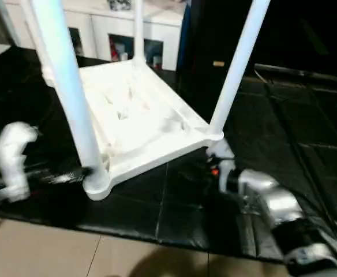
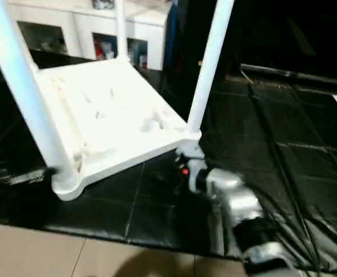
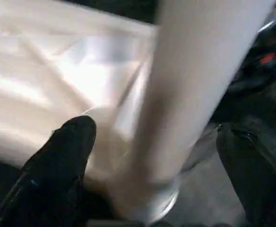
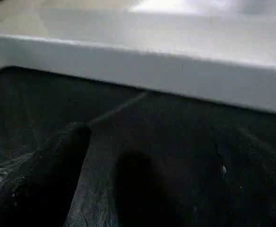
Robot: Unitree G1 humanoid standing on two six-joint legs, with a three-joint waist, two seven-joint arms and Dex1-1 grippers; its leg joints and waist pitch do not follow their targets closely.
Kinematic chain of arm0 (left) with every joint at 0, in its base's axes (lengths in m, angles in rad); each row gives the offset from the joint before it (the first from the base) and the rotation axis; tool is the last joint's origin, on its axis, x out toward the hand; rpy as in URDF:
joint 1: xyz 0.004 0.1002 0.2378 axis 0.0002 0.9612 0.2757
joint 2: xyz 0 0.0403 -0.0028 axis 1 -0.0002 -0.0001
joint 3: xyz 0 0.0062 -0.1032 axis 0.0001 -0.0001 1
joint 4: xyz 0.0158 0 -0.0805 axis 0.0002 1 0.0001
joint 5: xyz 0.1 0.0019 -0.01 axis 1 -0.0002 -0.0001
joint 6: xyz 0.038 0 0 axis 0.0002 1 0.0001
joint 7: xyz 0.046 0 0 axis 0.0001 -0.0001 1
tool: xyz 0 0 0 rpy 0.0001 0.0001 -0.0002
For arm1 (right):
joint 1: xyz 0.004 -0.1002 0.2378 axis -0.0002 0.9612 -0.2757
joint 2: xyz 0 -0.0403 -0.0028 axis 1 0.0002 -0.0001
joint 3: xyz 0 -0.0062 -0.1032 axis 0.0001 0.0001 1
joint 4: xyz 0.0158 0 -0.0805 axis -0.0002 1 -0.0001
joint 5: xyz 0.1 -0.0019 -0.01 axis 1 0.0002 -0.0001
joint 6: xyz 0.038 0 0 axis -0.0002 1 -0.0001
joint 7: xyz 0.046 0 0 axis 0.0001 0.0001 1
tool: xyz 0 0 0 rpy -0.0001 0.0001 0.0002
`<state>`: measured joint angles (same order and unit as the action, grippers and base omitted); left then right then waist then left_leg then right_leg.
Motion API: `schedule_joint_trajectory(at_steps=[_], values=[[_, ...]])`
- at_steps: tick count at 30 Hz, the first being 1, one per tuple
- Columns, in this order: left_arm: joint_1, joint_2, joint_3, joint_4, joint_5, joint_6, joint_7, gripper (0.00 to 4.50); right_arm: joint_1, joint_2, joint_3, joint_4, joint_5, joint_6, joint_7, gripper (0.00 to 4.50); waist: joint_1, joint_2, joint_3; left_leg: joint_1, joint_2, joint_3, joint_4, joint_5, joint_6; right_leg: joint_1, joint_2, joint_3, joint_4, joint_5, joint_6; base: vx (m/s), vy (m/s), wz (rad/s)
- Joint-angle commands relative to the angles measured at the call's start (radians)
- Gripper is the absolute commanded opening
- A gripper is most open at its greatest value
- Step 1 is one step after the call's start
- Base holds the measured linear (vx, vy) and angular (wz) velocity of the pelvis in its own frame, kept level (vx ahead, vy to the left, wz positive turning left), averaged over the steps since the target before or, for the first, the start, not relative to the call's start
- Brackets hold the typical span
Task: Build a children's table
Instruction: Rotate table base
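Note:
The children's table lies upside down on the black mat, its ribbed white top [image 1: 139, 115] tilted slightly. White legs stand up from its corner sockets: a near-left leg [image 1: 70, 92], a near-right leg [image 1: 238, 63] and a back leg [image 1: 138, 29]. My left gripper [image 1: 70, 176] is at the base of the near-left leg; in the left wrist view its black fingers [image 3: 62, 156] stand open on either side of that leg [image 3: 190, 94], apart from it. My right gripper [image 1: 214, 164] is low on the mat by the near-right corner, open, facing the top's edge [image 4: 152, 66].
A white cabinet [image 1: 122, 29] with glass doors stands behind the table. The black mat [image 1: 284, 121] stretches to the right, with its front edge against tan floor [image 1: 47, 248]. A dark upright object [image 1: 209, 34] stands at the back.

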<state>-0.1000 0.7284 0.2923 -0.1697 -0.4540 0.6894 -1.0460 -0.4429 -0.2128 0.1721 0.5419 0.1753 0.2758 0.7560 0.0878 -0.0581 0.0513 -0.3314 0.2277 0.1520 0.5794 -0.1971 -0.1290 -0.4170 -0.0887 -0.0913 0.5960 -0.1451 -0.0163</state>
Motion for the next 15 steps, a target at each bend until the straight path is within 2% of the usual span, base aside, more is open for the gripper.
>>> schedule_joint_trajectory(at_steps=[1, 4, 5, 7, 9, 10, 11, 12, 15], values=[[-0.045, -0.028, -0.055, 0.026, 0.029, -0.031, 0.039, 4.5, -0.04, 0.012, -0.01, 0.059, -0.035, -0.019, -0.082, 4.5, -0.002, 0.025, -0.056, -0.005, -0.009, 0.017, -0.077, -0.279, -0.012, 0.05, -0.034, 0.042, -0.067, -0.379, -0.155, 0.0, 0.0, 0.0], [-0.089, -0.077, -0.091, 0.056, 0.052, -0.053, 0.077, 4.5, -0.069, 0.045, -0.018, 0.123, -0.06, -0.051, -0.146, 4.5, -0.003, 0.025, -0.056, -0.005, -0.01, 0.016, -0.075, -0.288, -0.019, 0.051, -0.036, 0.041, -0.07, -0.406, -0.142, 0.0, 0.0, 0.0], [-0.1, -0.093, -0.099, 0.05, 0.04, -0.047, 0.077, 4.5, -0.081, 0.057, -0.024, 0.145, -0.064, -0.059, -0.166, 4.5, -0.005, 0.026, -0.057, -0.01, -0.01, 0.015, -0.076, -0.281, -0.021, 0.055, -0.037, 0.041, -0.067, -0.405, -0.136, 0.0, 0.0, 0.0], [-0.115, -0.125, -0.12, 0.018, 0.003, -0.021, 0.067, 4.5, -0.112, 0.083, -0.038, 0.197, -0.066, -0.081, -0.217, 4.5, -0.006, 0.026, -0.058, -0.006, -0.009, 0.017, -0.074, -0.272, -0.022, 0.05, -0.036, 0.042, -0.065, -0.382, -0.146, 0.0, 0.0, 0.0], [-0.127, -0.158, -0.146, -0.021, -0.034, 0.013, 0.061, 4.5, -0.138, 0.1, -0.047, 0.236, -0.061, -0.091, -0.238, 4.5, -0.006, 0.024, -0.06, -0.008, -0.008, 0.016, -0.075, -0.269, -0.024, 0.052, -0.034, 0.042, -0.059, -0.359, -0.156, 0.0, 0.0, 0.0], [-0.132, -0.169, -0.156, -0.03, -0.046, 0.022, 0.065, 4.5, -0.146, 0.105, -0.049, 0.248, -0.061, -0.095, -0.242, 4.5, -0.003, 0.018, -0.058, -0.005, -0.008, 0.018, -0.073, -0.275, -0.02, 0.049, -0.034, 0.042, -0.06, -0.361, -0.159, 0.0, 0.0, 0.0], [-0.137, -0.191, -0.186, -0.054, -0.068, 0.038, 0.063, 4.5, -0.156, 0.113, -0.049, 0.265, -0.063, -0.099, -0.249, 4.5, -0.002, 0.019, -0.06, -0.004, -0.006, 0.018, -0.072, -0.274, -0.019, 0.048, -0.035, 0.043, -0.057, -0.348, -0.166, 0.0, 0.0, 0.0], [-0.137, -0.192, -0.186, -0.054, -0.068, 0.038, 0.063, 4.5, -0.156, 0.113, -0.049, 0.265, -0.063, -0.099, -0.249, 4.5, -0.001, 0.02, -0.06, -0.006, -0.006, 0.018, -0.073, -0.269, -0.019, 0.049, -0.034, 0.043, -0.056, -0.338, -0.169, 0.0, 0.0, 0.0], [-0.153, -0.244, -0.269, -0.085, -0.08, 0.044, 0.066, 4.5, -0.181, 0.133, -0.061, 0.314, -0.065, -0.12, -0.265, 4.5, -0.004, 0.01, -0.062, -0.016, -0.007, 0.017, -0.073, -0.235, -0.019, 0.058, -0.034, 0.042, -0.048, -0.297, -0.163, 0.0, 0.0, 0.0]])
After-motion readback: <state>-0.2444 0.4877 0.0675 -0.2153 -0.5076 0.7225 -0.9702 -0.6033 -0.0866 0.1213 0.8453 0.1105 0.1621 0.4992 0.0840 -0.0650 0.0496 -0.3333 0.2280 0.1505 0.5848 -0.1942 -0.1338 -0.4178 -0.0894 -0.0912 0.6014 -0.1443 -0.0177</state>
